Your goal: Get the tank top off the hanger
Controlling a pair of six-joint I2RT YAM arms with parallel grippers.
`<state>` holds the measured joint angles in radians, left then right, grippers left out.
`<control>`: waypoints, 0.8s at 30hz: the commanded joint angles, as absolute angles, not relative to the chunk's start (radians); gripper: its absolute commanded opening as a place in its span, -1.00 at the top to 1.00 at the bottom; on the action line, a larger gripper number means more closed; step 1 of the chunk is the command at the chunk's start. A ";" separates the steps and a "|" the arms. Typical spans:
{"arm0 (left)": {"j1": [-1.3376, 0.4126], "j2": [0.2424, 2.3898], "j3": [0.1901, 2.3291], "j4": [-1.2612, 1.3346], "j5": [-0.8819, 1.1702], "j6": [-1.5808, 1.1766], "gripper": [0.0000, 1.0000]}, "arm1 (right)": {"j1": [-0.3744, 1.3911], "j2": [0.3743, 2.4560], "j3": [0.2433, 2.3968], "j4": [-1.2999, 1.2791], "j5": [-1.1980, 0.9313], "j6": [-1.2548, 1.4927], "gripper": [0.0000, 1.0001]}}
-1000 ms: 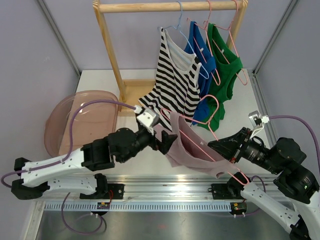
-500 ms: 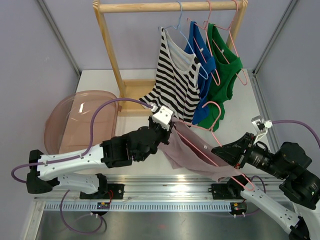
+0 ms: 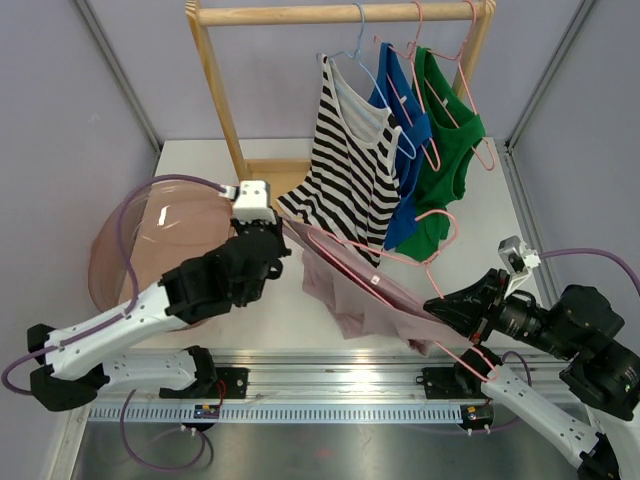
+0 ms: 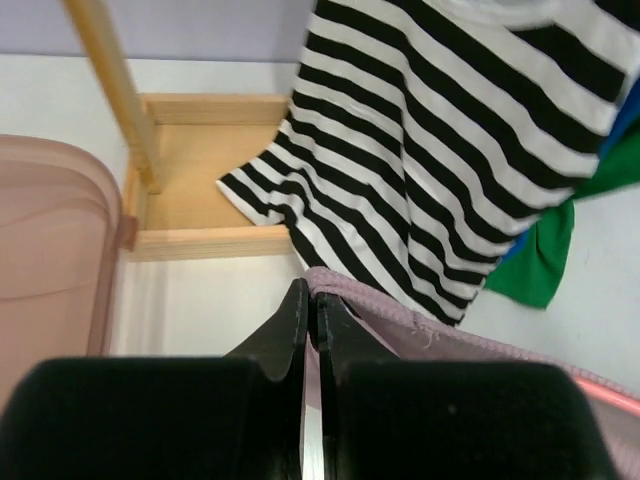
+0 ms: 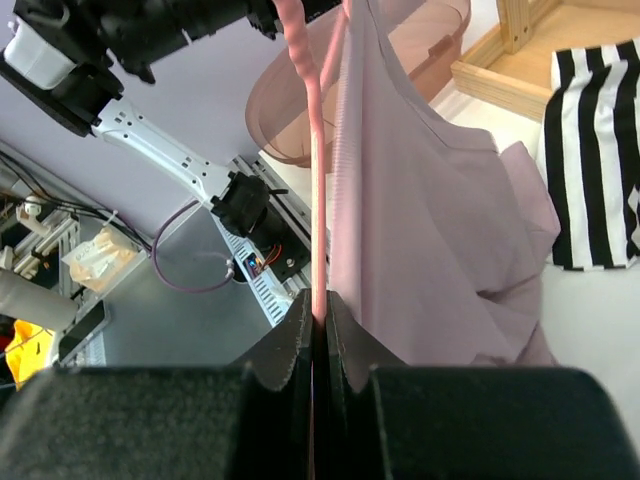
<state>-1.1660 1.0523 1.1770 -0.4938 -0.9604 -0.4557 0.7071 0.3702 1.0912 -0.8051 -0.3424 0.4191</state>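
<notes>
Swung left and farther back since a second ago, the left gripper (image 3: 283,228) has just pinched shut on an edge of the mauve ribbed tank top (image 3: 345,295). The top stretches rightward from it, still on the pink wire hanger (image 5: 313,150). To the right, the right gripper (image 3: 432,303) is clamped on that wire.

Basin (image 3: 108,268) left of tank top (image 3: 350,300)
</notes>
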 commanded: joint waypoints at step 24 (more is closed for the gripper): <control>-1.107 0.702 0.791 -0.572 -0.188 -0.563 1.00 | 0.715 0.931 1.056 0.197 -0.383 0.545 1.00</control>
<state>-1.0843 0.6910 0.7784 -0.5468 -0.2066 -0.5220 0.7074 0.8799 0.9340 0.1555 -0.4309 0.5137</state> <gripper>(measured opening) 0.020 0.108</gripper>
